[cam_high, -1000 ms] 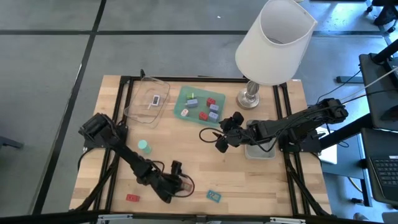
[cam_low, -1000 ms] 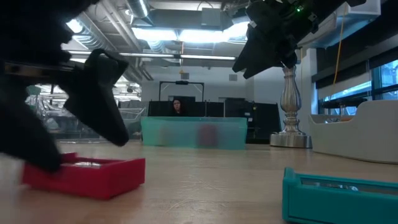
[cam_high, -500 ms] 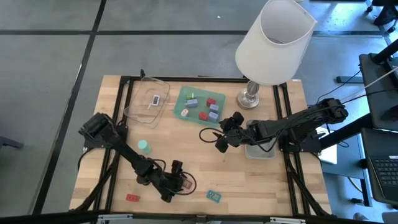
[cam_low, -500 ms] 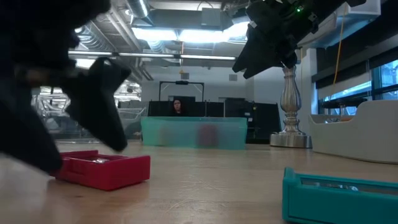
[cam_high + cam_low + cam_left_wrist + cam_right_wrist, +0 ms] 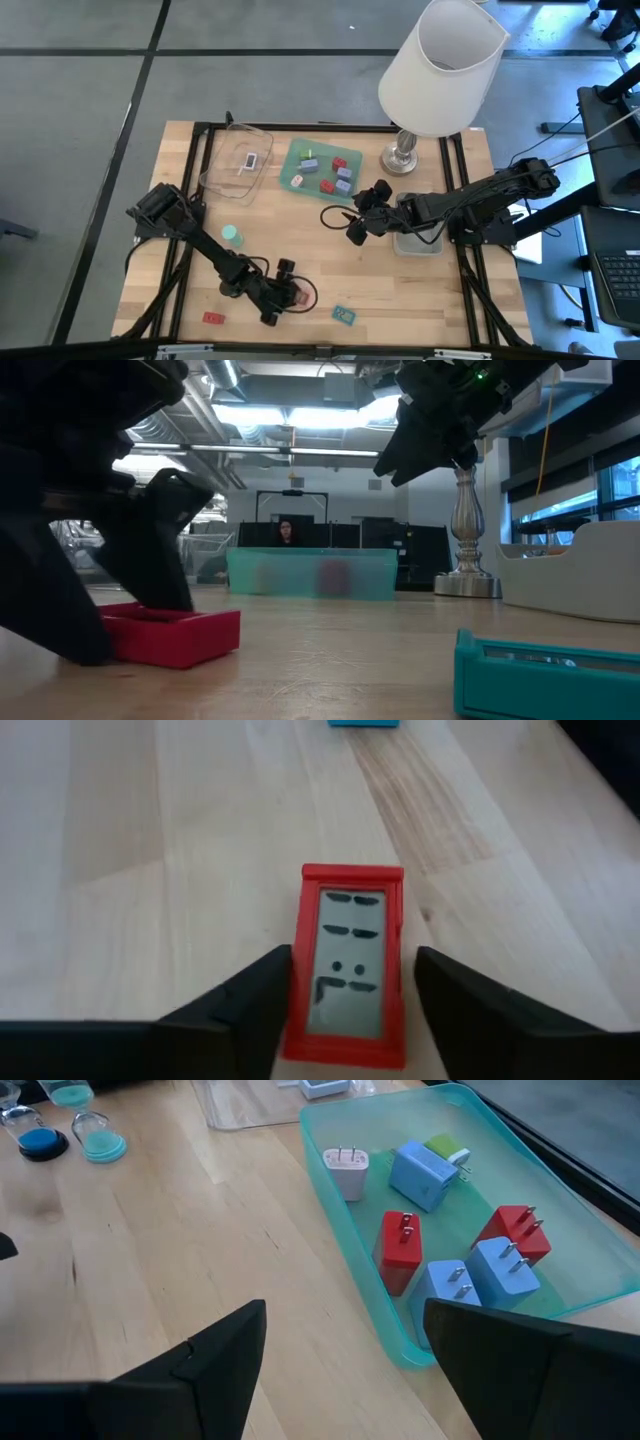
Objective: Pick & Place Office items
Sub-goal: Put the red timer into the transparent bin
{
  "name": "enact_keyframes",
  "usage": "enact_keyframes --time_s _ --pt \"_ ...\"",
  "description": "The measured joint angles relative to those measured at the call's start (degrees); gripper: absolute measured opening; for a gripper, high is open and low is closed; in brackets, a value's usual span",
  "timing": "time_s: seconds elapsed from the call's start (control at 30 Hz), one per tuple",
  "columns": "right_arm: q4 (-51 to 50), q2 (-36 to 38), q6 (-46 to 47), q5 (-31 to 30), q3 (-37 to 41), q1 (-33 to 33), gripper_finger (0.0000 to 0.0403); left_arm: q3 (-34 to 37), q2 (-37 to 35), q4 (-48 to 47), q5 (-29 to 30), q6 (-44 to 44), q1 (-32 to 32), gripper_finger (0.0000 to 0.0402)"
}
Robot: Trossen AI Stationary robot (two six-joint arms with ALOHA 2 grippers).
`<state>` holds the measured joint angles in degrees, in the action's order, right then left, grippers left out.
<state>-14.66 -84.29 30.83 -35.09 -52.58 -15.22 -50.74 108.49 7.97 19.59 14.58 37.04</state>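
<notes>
Risk: slip.
High view: left claw (image 5: 290, 297) at surface's six o'clock.
Low view: right claw (image 5: 432, 430) aloft, released, empty.
Left wrist view: fingers (image 5: 245, 1003) straddle flat red plastic rectangle (image 5: 348, 964), not clenched; off-centre closing could skew it.

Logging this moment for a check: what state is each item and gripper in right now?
Left gripper: low over the table, fingers either side of the red flat rectangle, not yet clamped.
Right gripper: open, raised, empty.
Teal flat rectangle: lying loose on the table.
Green tray: holds plug blocks.
Lamp: upright.
</notes>
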Motion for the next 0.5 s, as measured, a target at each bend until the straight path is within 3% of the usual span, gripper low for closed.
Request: enact_keyframes --time_s 0.1,0.23,0.37,0.5 --pt "0.0 0.0 0.0 0.0 0.0 0.0 0.0276 0.0 0.0 0.0 -0.3 0.8 0.0 0.0155" --pt "0.0 0.0 -0.2 0.0 0.0 0.0 0.0276 0.1 -0.6 -0.1 0.6 0.8 0.0 0.0148" --pt "0.0 0.0 -0.2 0.0 0.0 0.0 0.0276 0.4 -4.6 -2.1 6.6 0.7 -0.8 0.0148" --pt "0.0 0.0 -0.1 0.0 0.0 0.0 0.0276 0.2 -12.9 -5.6 15.0 2.3 -1.9 0.0148"
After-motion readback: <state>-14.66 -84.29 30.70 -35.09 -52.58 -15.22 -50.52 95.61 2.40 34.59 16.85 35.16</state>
